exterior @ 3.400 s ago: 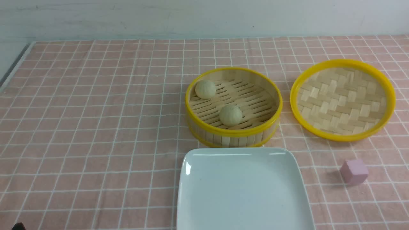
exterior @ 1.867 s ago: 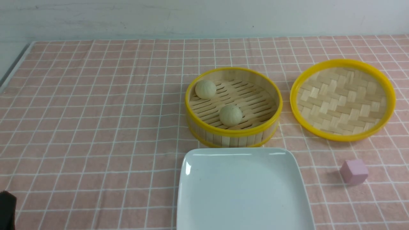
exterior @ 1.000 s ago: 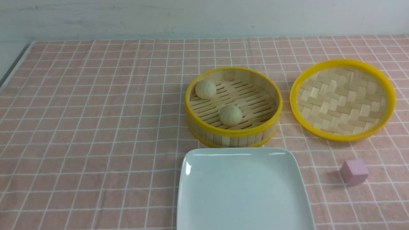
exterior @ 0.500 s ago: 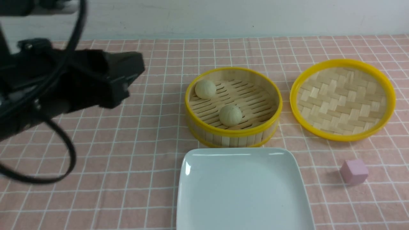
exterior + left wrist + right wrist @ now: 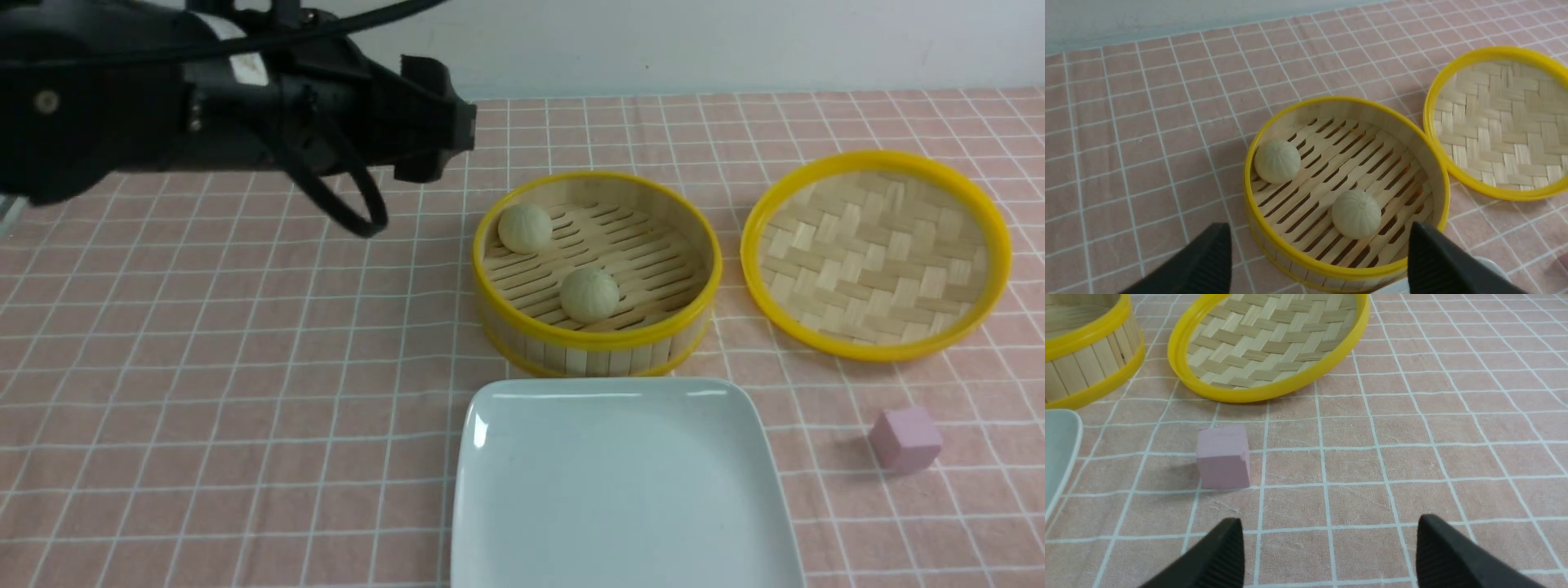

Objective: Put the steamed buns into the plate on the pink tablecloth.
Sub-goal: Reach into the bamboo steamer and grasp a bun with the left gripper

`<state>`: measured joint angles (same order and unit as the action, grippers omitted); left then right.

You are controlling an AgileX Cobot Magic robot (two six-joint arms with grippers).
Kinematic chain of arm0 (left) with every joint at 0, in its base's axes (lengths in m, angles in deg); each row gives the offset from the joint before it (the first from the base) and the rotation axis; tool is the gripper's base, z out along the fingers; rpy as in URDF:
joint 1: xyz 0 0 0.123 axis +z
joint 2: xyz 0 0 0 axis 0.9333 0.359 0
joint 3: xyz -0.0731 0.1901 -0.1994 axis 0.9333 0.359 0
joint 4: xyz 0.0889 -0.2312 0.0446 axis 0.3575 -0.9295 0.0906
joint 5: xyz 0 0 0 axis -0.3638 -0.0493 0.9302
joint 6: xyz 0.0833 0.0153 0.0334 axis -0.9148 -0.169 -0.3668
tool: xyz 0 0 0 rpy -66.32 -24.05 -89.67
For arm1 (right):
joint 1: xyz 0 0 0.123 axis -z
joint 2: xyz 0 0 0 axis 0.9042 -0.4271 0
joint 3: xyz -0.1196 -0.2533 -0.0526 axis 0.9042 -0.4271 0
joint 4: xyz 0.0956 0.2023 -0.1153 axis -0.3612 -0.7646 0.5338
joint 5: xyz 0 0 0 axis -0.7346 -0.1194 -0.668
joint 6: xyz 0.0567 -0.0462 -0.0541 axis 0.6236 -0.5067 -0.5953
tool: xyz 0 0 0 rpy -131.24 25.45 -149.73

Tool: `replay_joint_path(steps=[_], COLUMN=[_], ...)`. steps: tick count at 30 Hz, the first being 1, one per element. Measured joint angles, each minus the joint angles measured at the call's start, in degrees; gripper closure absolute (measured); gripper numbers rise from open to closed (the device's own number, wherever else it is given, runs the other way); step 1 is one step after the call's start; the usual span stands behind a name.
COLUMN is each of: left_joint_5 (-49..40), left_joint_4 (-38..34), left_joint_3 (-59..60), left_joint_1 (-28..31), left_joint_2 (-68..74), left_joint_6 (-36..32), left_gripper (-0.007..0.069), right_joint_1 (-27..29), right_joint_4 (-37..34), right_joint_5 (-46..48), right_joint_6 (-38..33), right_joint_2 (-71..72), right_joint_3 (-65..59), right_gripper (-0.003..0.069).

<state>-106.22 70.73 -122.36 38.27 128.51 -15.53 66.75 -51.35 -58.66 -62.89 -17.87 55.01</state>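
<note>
**Left gripper** (image 5: 1318, 234), jaws wide apart and empty, hangs short of the bamboo basket (image 5: 1347, 102). The steamed buns (image 5: 1356, 214) lie ahead and below it, the nearer framed between its fingers (image 5: 1208, 261). The plate (image 5: 620, 490) waits lower right. Descend centred on one bun, closing gently.

Two pale beige steamed buns (image 5: 525, 228) (image 5: 589, 295). One yellow-rimmed bamboo basket (image 5: 596, 355), one woven bamboo lid (image 5: 873, 253). One white square plate (image 5: 620, 490), one pink cube (image 5: 904, 439).
</note>
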Motion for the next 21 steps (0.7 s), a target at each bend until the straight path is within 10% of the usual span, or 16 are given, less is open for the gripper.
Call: replay_joint_path(steps=[21], left_joint_5=[-5.37], left_joint_4=[-2.69], left_joint_3=[-8.21], left_joint_1=[0.00], left_joint_2=[17.67], left_joint_6=[-9.84], left_gripper=[0.0057], right_joint_1=[0.00], right_joint_4=[-0.05], right_joint_5=[0.00], right_joint_6=[0.00], right_joint_2=[0.00], right_joint_3=[0.00], right_gripper=[0.0111])
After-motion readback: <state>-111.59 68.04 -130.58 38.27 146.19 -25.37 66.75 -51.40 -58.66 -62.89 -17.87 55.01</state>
